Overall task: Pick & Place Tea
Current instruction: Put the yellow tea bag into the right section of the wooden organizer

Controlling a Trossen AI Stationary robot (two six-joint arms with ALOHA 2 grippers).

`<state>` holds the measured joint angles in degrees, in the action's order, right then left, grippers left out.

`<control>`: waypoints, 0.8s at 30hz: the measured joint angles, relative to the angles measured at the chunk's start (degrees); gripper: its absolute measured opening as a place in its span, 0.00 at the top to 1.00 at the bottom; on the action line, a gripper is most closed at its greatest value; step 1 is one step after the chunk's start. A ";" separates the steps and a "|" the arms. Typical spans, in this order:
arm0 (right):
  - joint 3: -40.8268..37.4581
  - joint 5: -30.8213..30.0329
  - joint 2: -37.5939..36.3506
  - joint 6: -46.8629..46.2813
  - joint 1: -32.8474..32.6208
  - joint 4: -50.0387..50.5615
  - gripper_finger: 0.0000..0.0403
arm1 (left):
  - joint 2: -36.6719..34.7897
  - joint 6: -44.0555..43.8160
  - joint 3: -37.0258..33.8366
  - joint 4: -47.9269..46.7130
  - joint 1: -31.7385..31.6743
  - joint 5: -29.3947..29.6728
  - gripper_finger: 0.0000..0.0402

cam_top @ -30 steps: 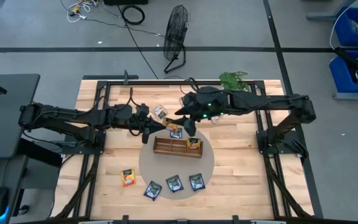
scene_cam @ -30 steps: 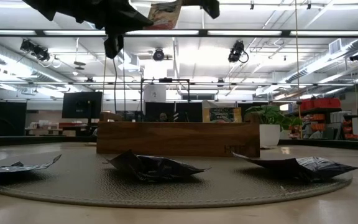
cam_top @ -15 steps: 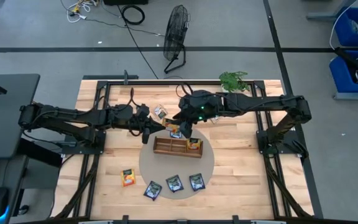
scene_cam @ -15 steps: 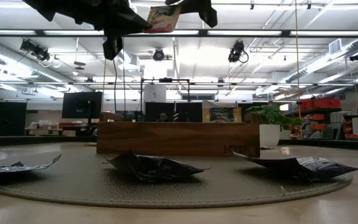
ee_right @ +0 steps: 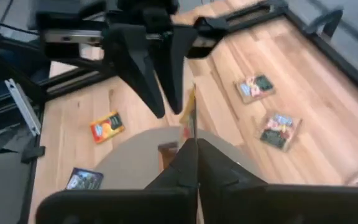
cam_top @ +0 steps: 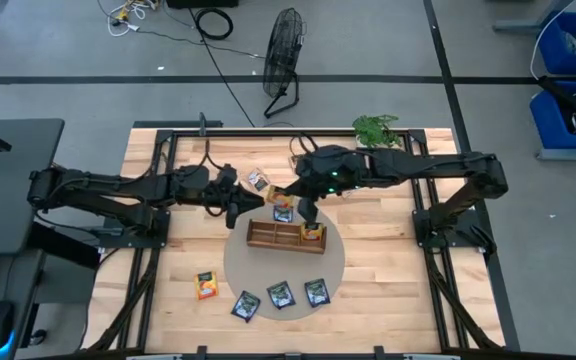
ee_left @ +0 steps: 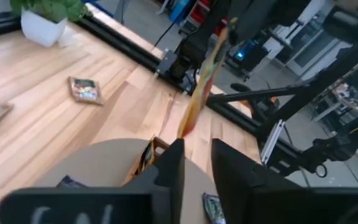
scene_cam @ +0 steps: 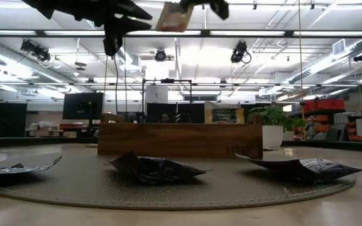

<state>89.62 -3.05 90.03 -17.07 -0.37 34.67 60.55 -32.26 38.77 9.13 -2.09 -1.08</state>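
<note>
While three dark blue packets (cam_top: 280,295) lie along the 6 o'clock edge of the round mat (cam_top: 333,275), an orange packet (cam_top: 206,285) rests on the wooden surface (cam_top: 388,300) at about 7 o'clock, just off the mat. Farther in, the wooden tray (cam_top: 273,238) sits at the mat's middle with an orange packet in its right compartment (cam_top: 313,232). Above the tray's far edge, the right end effector (cam_top: 286,192) is clenched on the edge of a tea packet (scene_cam: 173,16), which hangs in the air between the two arms. The left end effector (cam_top: 252,203), at 9 o'clock from it, has its fingers (ee_left: 169,171) parted, released and just clear of the packet. Beyond them, three more packets (ee_right: 267,109) lie on the bare wood, and a potted plant (cam_top: 376,128) stands at about 1 o'clock.
</note>
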 joint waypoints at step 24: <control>-20.84 -5.08 -8.51 5.81 -9.31 -1.37 1.00 | -8.87 -3.36 0.02 -2.15 -0.63 -0.07 0.71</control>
<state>68.78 -8.14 81.51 -11.26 -9.68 33.30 51.68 -35.61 38.79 6.98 -2.72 -1.15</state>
